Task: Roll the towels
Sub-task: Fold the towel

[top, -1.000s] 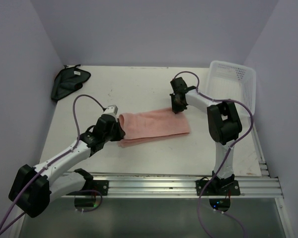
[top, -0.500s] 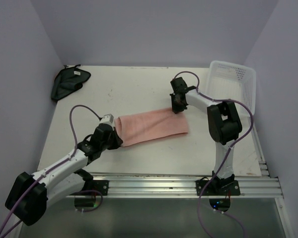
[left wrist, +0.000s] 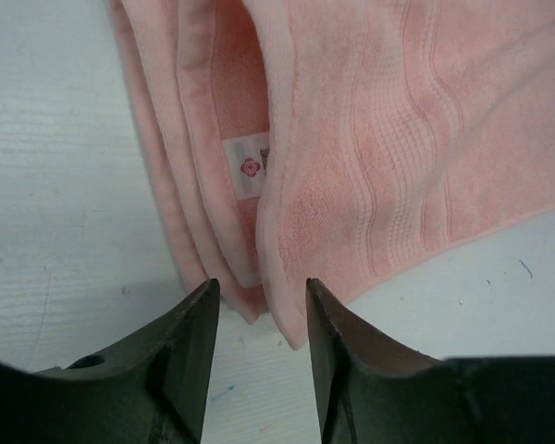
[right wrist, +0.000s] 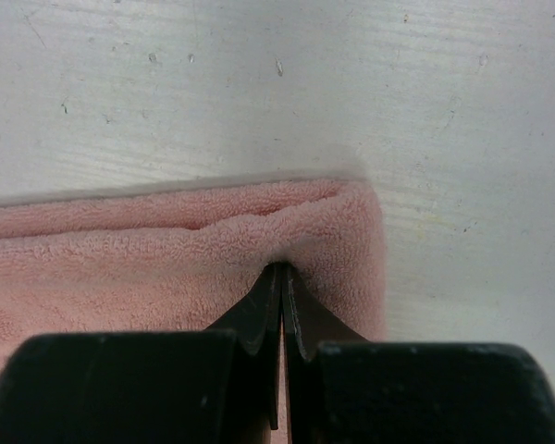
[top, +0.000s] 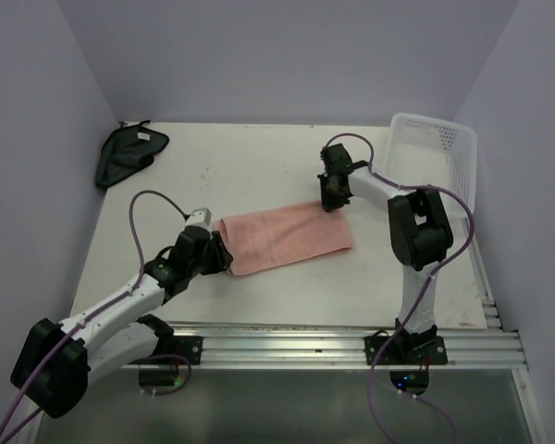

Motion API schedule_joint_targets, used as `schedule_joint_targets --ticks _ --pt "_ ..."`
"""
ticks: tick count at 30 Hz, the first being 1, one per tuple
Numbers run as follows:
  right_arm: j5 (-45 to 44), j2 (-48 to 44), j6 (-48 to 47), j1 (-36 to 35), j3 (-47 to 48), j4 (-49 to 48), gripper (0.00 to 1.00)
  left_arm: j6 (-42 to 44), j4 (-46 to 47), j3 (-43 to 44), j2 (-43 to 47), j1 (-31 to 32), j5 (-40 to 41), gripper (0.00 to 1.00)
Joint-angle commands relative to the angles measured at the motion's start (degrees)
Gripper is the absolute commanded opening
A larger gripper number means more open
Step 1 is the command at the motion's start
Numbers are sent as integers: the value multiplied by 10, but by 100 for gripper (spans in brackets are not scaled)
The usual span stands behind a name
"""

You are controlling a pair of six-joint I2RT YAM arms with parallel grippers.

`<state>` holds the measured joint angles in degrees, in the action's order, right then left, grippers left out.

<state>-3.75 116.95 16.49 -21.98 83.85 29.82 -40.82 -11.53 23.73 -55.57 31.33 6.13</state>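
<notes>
The salmon-pink towel point(top: 287, 236) lies flat on the table as a folded strip, and its layered left end with a small white tag point(left wrist: 250, 168) faces my left gripper. My left gripper point(top: 224, 255) point(left wrist: 262, 291) is open just off that end, the towel's corner reaching between the fingertips without being held. My right gripper point(top: 331, 198) point(right wrist: 280, 268) is shut, its tips pressed into the pink towel point(right wrist: 120, 268) at the far right corner. The small blackish cloth point(top: 125, 155) lies crumpled at the far left corner of the table.
A white perforated basket point(top: 435, 166) stands at the far right of the table. Purple walls close in the left, back and right. A metal rail point(top: 333, 344) with both arm bases runs along the near edge.
My left gripper drew the towel's left end toward the near left, straightening the strip, then opened and let it go. The right gripper stayed shut at the far right corner.
</notes>
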Motion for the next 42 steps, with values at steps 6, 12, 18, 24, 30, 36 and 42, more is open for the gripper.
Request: schedule_joint_targets --ticks 6,12,18,24,30,36,42 --pt "32 -39 -4 1 -10 12 7 63 -34 138 -8 3 94 62" --pt "30 -89 -4 1 -9 28 25 91 -31 199 -83 1 109 66" --pt "14 -158 -2 0 -23 46 24 101 -9 209 -140 -4 111 61" --pt "30 -231 17 1 -99 38 9 108 30 189 -169 -21 115 58" --pt "53 -276 50 -14 -214 -8 1 123 106 164 -191 -45 80 55" --pt "38 -282 50 -19 -269 -22 0 116 171 155 -221 -72 38 53" --pt "38 -270 51 -18 -289 -33 0 115 192 149 -244 -83 24 28"
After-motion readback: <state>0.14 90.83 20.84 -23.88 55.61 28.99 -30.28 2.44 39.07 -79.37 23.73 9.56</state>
